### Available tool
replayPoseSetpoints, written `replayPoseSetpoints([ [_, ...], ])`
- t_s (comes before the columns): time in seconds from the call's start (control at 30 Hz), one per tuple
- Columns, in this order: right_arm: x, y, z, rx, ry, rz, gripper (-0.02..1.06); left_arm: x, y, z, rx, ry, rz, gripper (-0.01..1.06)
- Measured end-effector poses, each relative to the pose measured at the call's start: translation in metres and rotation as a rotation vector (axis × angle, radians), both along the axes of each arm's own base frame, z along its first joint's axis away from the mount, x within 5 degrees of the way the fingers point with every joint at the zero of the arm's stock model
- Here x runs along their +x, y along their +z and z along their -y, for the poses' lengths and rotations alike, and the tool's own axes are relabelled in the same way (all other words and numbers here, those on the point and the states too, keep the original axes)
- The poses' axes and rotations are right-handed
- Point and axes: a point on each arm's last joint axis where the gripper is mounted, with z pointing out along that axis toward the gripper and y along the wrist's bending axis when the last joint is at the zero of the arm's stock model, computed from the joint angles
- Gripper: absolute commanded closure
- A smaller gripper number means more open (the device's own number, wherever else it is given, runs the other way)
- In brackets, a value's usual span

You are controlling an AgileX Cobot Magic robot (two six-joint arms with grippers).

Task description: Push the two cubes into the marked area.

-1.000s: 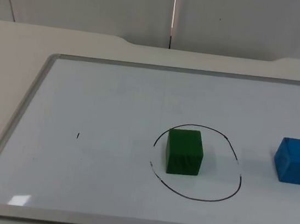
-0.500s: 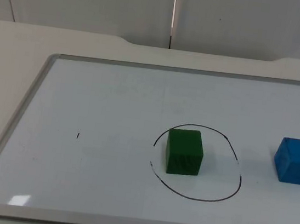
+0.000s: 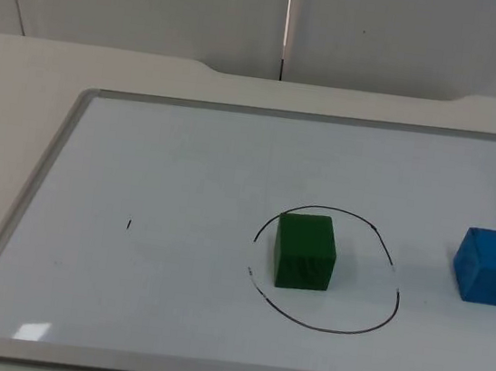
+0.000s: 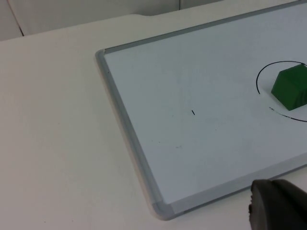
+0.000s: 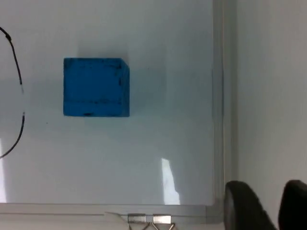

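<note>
So, halfway by the look of it.
Marked area: a hand-drawn black circle (image 3: 327, 269) on the whiteboard (image 3: 187, 159), which lies flat on the counter (image 3: 26, 65).
Green cube (image 3: 304, 251): sits inside the circle, toward the side away from the blue cube, one bottom corner close to the line but within it. Judged done.
Blue cube (image 3: 492, 266): on the whiteboard, outside the circle and well apart from the green cube, nearer the circle than the whiteboard's frame. Still to be pushed in.
Left gripper (image 4: 278, 207): one dark fingertip seen, off the whiteboard beside its near corner, over the counter, far from the green cube. Jaws: together. This arm seems to be waiting.
Right gripper (image 5: 268, 203): two fingertips with a narrow gap between them, so jaws slightly apart, holding nothing; beyond the whiteboard's frame, on the blue cube's far side from the circle.
Remaining: one push of the blue cube toward the circle; the right gripper is on the proper side for it.
</note>
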Motion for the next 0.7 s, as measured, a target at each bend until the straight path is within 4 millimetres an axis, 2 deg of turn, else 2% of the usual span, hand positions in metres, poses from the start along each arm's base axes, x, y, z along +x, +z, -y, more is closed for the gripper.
replayPoseSetpoints([
  [0.07,0.015,-0.009,0.0,-0.001,0.0,-0.034,1.03,0.0,0.0,0.0,0.0,0.0,0.0,1.05],
  [0.1,0.024,-0.015,0.0,-0.001,0.0,-0.052,1.04,0.0,0.0,0.0,0.0,0.0,0.0,1.05],
  [0.13,0.024,-0.015,0.0,-0.001,0.0,-0.052,1.04,0.0,0.0,0.0,0.0,0.0,0.0,1.05],
  [0.27,0.055,-0.04,-0.001,-0.002,0.0,-0.124,1.04,0.0,0.0,0.0,0.0,0.0,0.0,1.05],
  [0.3,0.055,-0.04,-0.001,-0.002,0.0,-0.124,1.04,0.0,0.0,0.0,0.0,0.0,0.0,1.05],
  [0.4,0.071,-0.062,-0.001,-0.003,0.0,-0.17,1.04,0.0,0.0,0.0,0.0,0.0,0.0,1.05],
  [0.63,0.087,-0.106,-0.003,0.023,-0.018,-0.222,1.04,0.0,0.0,0.0,0.0,0.0,0.0,1.05],
  [0.7,0.088,-0.109,-0.004,0.029,-0.022,-0.222,1.04,0.0,0.0,0.0,0.0,0.0,0.0,1.05],
])
